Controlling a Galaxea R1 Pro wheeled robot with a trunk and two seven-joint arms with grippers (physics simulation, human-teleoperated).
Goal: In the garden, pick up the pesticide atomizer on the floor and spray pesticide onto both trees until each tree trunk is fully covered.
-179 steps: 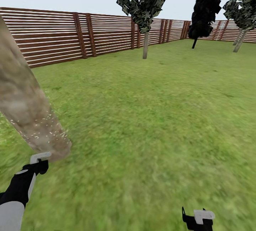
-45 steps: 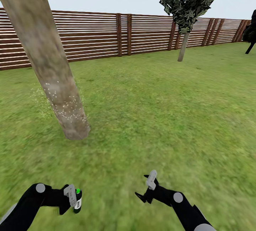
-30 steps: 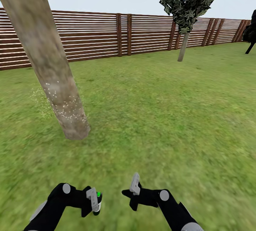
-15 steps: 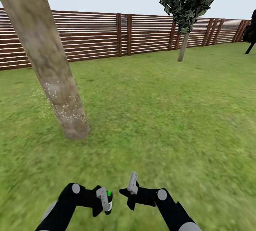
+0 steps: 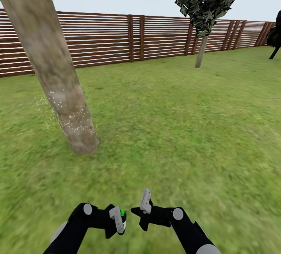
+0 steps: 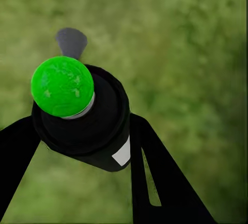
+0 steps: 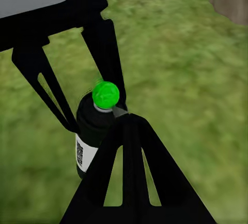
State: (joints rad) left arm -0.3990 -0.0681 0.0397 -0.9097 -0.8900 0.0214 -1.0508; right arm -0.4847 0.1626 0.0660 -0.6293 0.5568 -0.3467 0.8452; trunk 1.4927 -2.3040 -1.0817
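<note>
The left tool (image 5: 117, 222) is gripping the pesticide atomizer (image 6: 82, 115), its top dot glowing green, low over the grass (image 5: 187, 136). The right tool (image 5: 143, 211), fingers closed, is hovering just beside it. White pesticide specks (image 5: 72, 119) are dotting the tree trunk (image 5: 54, 70).

The tree trunk (image 5: 50, 66) looks like rough, matt bark, mottled grey-brown, with tiny white specks of pesticide (image 5: 74, 123) clinging low on it. The fence (image 5: 164, 37) is brown wood in horizontal slats, dull in finish. The grass (image 5: 175, 129) reads as a soft, matt green, blurred near the camera. The pesticide atomizer (image 6: 85, 120) seems to be smooth black plastic with a faint sheen, a grainy green cap and a white paper-like label. The left gripper (image 5: 117, 219) and right gripper (image 5: 144, 207) are matt black with pale grey housings.
</note>
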